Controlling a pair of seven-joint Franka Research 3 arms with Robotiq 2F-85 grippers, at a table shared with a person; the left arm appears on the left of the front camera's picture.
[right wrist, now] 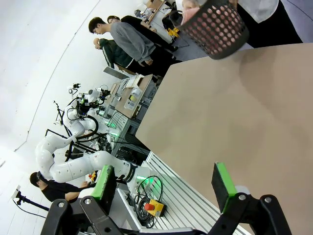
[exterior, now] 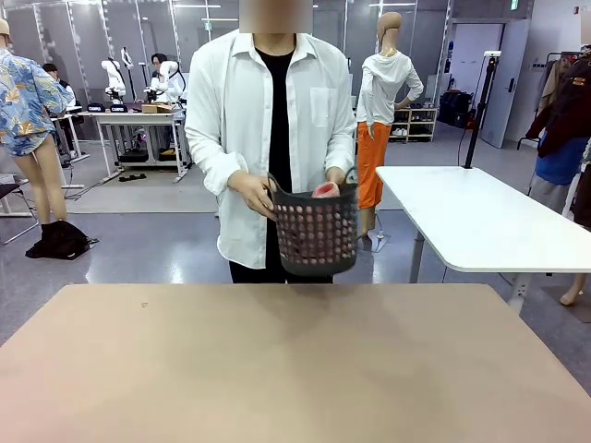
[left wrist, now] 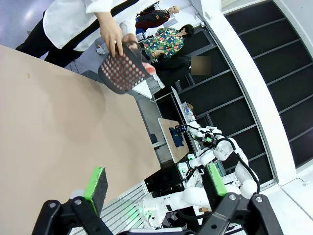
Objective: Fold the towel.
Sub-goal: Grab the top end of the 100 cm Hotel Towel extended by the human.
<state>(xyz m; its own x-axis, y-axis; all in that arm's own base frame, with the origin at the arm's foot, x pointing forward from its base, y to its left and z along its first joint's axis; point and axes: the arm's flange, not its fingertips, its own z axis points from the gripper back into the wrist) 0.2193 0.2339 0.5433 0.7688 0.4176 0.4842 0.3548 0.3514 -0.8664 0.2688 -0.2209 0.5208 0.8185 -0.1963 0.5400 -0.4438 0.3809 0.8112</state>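
Towel point(exterior: 325, 190) wadded inside basket point(exterior: 317, 235), which person point(exterior: 231, 111) holds. Judge it soft, light, limp; you should pinch a corner. Left end effector point(left wrist: 155, 182) and right end effector point(right wrist: 164, 180): fingers apart, empty.

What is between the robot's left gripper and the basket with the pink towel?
Only bare table, as the left wrist view shows, from the left gripper to the basket holding the towel.

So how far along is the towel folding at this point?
Nothing is folded yet. The towel sits bunched in the black basket, which the person holds at the table's far edge. The left gripper and right gripper are open, holding nothing. Left: towel onto the table, then folding.
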